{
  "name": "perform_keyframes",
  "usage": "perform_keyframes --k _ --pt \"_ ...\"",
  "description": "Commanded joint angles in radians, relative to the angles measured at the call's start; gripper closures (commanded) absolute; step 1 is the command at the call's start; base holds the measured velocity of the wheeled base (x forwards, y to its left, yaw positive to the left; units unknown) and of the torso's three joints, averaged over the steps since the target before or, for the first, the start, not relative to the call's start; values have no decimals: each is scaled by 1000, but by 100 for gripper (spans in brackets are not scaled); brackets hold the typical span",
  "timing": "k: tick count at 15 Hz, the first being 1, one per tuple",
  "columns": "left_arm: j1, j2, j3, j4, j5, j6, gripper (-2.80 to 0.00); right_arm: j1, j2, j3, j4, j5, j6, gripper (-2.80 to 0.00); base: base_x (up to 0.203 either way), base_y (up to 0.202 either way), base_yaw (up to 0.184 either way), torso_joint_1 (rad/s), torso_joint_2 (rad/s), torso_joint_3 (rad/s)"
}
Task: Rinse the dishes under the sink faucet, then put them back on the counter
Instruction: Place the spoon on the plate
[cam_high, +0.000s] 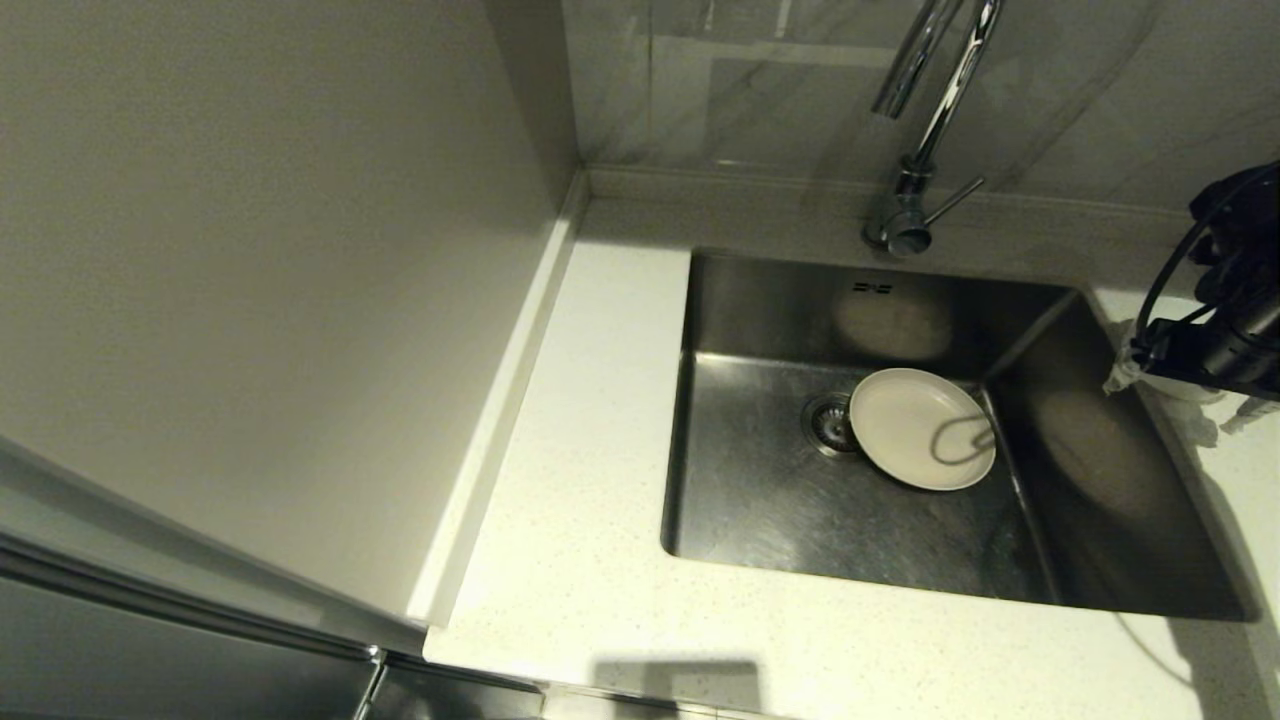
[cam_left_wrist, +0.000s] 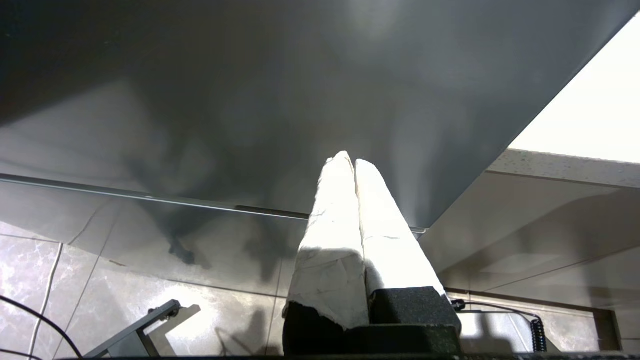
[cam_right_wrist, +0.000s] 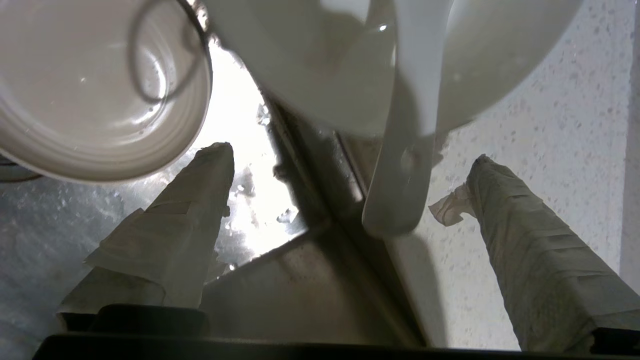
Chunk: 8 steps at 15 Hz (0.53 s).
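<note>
Nearest in the right wrist view: right gripper (cam_right_wrist: 350, 200) w/ jaws spread wide, nothing between them, hanging over the sink's (cam_high: 760, 500) right rim where steel meets the counter (cam_high: 560, 560). Just beyond the fingertips the spoon (cam_right_wrist: 400, 165) rests in the bowl (cam_right_wrist: 480, 60), which sits on the counter beside the rim. The spoon's long axis runs from the bowl out toward the gripper; handle end juts past the bowl's edge, pointing at the gap between the fingers.

Farther in, the plate (cam_high: 922, 428) lies face up on the basin floor, edge at the drain, roughly below the faucet (cam_high: 915, 190).

Step in hand looks like approach for a pick, prob. spoon or bowl. Next move calls for lining jaws across the handle, then closing.

Left gripper (cam_left_wrist: 355, 167) is parked low by the cabinet, fingers pressed together, empty.
</note>
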Motion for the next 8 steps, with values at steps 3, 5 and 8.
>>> perform_keyframes --k 3,5,8 --pt "0 -3 0 0 0 -1 0 -15 28 -5 -44 -5 -18 -280 0 0 0 0 0 0" --pt "0 -3 0 0 0 -1 0 -25 34 -8 -50 -6 -31 -280 0 0 0 0 0 0" --pt "0 -3 0 0 0 -1 0 -31 36 -9 -78 -6 -43 -280 0 0 0 0 0 0"
